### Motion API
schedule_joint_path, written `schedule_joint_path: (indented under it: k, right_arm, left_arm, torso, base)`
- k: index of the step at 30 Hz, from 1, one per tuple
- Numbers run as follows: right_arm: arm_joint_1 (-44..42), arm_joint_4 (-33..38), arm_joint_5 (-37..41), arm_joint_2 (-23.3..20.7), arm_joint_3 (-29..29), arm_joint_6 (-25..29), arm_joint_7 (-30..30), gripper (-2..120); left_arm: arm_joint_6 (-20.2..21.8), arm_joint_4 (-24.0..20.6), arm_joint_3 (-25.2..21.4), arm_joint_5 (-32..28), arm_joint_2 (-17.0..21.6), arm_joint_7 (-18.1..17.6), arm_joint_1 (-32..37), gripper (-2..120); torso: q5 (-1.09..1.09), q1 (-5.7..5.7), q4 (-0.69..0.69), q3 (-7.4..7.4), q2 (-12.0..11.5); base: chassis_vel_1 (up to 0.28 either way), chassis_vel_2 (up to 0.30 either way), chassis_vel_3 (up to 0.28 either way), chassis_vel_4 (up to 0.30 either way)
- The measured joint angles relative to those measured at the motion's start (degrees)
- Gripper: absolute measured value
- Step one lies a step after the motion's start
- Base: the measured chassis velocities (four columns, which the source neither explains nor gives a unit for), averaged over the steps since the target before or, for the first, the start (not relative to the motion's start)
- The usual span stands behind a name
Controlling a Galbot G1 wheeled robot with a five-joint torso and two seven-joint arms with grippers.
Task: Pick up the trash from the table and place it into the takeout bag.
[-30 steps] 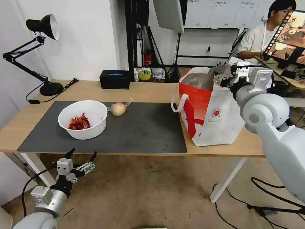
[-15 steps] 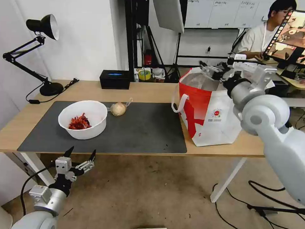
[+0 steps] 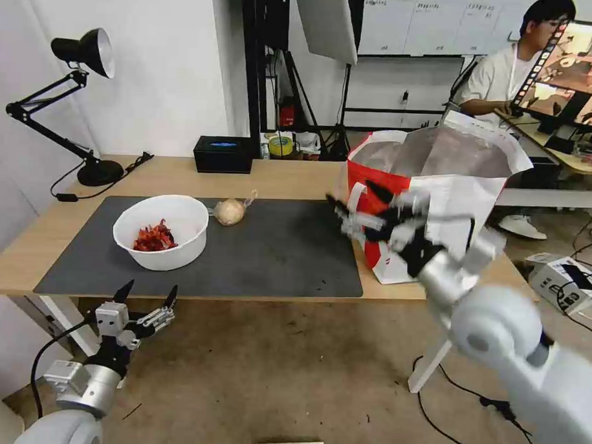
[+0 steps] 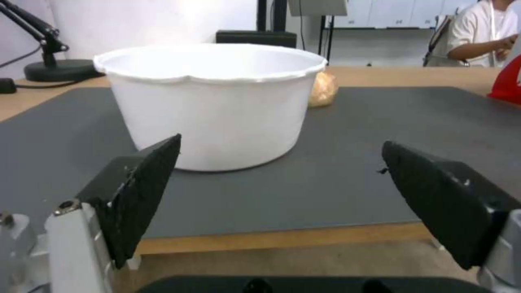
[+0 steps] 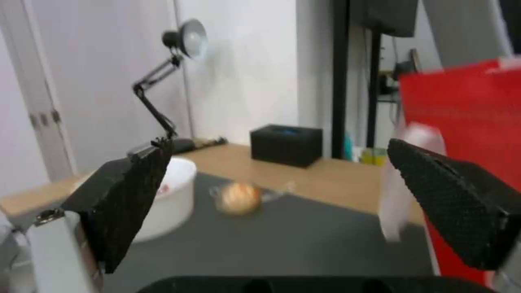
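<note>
R end effector [image 3: 355, 208] sits centre-right of the head view, in front of the takeout bag [image 3: 432, 207], high over the right edge of the dark grey mat [image 3: 269, 253]. Fingers spread wide, nothing between them; its wrist cam shows the two black pads [image 5: 130, 203] far apart w/ only air in the gap. Whether it brushes the bag's white handle can't be told, the arm is motion-blurred.

L end effector [image 3: 144, 301] hangs lower left of the head view, below the front edge of the surface [image 3: 298, 173], also spread wide and empty. Its wrist cam looks across the mat at the white bowl [image 4: 211, 101] straight ahead, not touching it.

Trash: white bowl w/ red scraps [image 3: 161, 230] stands on the left part of the mat; beige lump in clear wrap [image 3: 230, 210] just beside it to the right, near the mat's back edge. Bag stands upright on the right end of the surface, foil lining open to the top.

Vs. 0.5 s ago: R arm has dropped from above the bag's mouth to in front of its red side, swinging left toward the mat. Bag's open top now in plain sight. L end effector has shifted slightly left and up. Bowl and lump unchanged.

Black desk lamp [image 3: 82, 49] upper left, black box [image 3: 223, 153] at the back edge of the surface.
</note>
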Motion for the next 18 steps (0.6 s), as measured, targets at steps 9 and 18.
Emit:
schedule_joint_path:
  k: [9,18]
  right_arm:
    - [-22.80,-4.46,-18.72,12.48,0.51,12.13,3.54,100]
    - [-24.61,-6.21,-20.83,14.73,-0.91,13.17,4.03,100]
  left_arm:
    - [-0.81,1.92,-1.25,1.10,-0.51,0.16,1.95,100]
    - [-1.14,2.17,-1.59,1.45,-0.78,0.25,2.79,100]
  torso:
    - [-0.01,0.00,0.00,0.00,0.01]
    - [0.00,0.00,0.01,0.00,0.00]
  base:
    - [0.000,0.000,0.000,0.000]
    - [0.000,0.000,0.000,0.000]
